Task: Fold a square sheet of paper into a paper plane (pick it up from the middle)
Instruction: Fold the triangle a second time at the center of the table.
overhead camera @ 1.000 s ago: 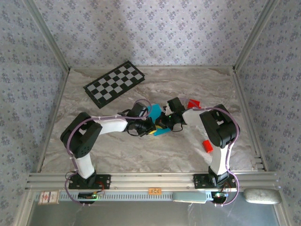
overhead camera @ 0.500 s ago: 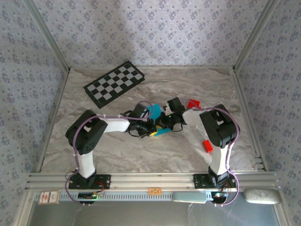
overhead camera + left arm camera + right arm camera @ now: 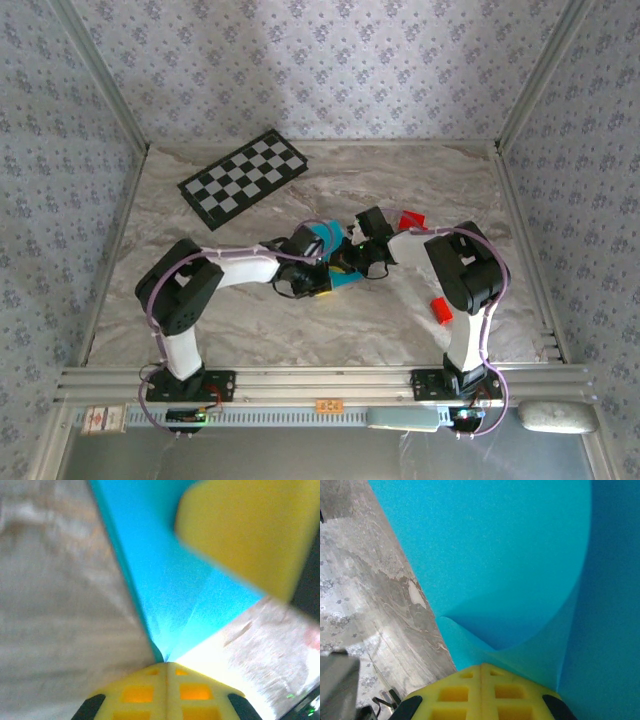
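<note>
Paper sheet (image 3: 495, 555), thin, square and bright cyan, curls near the middle of the grey marbled worktop (image 3: 430, 180); left pincer (image 3: 166, 666) and right pincer (image 3: 481, 666) each clamp tight on it.

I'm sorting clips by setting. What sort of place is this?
Probably a robot lab test cell: a marble-patterned tabletop boxed in by an aluminium frame and floral-patterned panel walls, with a black-and-white checkered board lying at its far left.
</note>
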### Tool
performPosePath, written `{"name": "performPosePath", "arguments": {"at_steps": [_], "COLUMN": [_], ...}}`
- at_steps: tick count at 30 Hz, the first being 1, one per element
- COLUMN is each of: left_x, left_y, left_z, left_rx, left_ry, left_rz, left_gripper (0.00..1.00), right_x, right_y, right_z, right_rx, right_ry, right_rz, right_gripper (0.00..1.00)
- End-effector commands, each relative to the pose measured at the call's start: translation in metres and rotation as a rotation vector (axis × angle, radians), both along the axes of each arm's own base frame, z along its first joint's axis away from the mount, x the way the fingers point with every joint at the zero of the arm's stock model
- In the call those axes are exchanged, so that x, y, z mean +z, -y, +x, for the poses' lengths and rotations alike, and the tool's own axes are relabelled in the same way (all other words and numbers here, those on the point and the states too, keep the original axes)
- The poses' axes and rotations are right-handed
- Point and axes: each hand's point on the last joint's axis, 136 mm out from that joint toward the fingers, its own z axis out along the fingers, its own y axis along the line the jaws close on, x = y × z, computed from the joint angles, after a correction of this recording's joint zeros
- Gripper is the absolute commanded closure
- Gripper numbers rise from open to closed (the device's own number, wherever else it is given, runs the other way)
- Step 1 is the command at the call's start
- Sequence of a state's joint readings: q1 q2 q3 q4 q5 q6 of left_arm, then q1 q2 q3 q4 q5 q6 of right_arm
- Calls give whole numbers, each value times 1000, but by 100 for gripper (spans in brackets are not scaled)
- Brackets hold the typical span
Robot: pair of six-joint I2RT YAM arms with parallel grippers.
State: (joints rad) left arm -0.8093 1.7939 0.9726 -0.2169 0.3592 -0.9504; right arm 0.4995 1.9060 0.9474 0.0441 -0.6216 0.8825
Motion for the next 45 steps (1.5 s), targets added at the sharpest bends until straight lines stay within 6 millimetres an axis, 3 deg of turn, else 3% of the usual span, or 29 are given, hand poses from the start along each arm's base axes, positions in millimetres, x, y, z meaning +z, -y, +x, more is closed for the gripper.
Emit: {"name": "performPosePath", "arguments": {"at_steps": [1, 6, 10, 15, 19, 26, 32, 36, 40, 45], "left_x": [0, 33, 43, 38, 21, 4, -18, -25, -30, -34], "left_y": [-34, -28, -16, 6, -1, -8, -17, -23, -33, -36], "left_z": [-25, 9, 33, 47, 52, 55, 41, 34, 29, 27], "left_rx": [-49, 47, 141, 173, 206, 233, 234, 234, 239, 233], "left_ry": [-45, 84, 131, 107, 86, 63, -5, -42, -62, -75], "left_rz": [155, 78, -29, -118, -88, -70, -19, 20, 77, 105], "left_gripper": [99, 98, 98, 98, 100, 100, 100, 100, 100, 100], "right_x": [-67, -59, -53, -51, -51, -50, -43, -27, 4, 19], "right_y": [41, 34, 31, 31, 30, 28, 25, 21, 14, 13], "right_z": [-28, -19, -11, -7, -8, -9, -7, 1, 12, 3], "right_rx": [-114, -193, -258, -291, -285, -272, -251, -216, -138, -33], "right_ry": [-199, -205, -210, -208, -209, -206, -178, -116, -8, 53], "right_rz": [-224, -181, -153, -142, -142, -144, -150, -149, -108, -122], "right_gripper": [100, 100, 100, 100, 100, 100, 100, 100, 100, 100]}}
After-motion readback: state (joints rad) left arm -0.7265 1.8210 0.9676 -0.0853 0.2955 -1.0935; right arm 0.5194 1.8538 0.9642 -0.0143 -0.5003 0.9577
